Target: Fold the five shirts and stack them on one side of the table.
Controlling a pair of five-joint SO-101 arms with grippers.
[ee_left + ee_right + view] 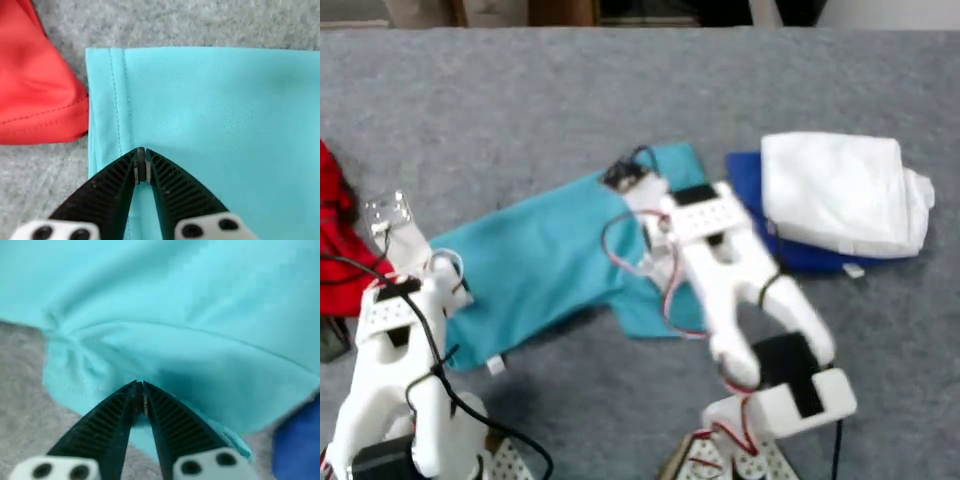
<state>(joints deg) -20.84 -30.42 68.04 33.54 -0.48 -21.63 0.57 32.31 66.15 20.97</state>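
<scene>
While both jaws pinch shut on the teal shirt (210, 100), you risk its thin hem slipping; lift evenly.

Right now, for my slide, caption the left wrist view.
Left gripper shut on the hemmed edge of the teal shirt, red shirt beside it on the grey table.

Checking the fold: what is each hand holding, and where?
Both pinch the teal shirt: left hand by its hemmed end, right hand at the opposite end.

No writing can be read (the white tag (497, 365) on the teal shirt (540, 265) is too small).
</scene>
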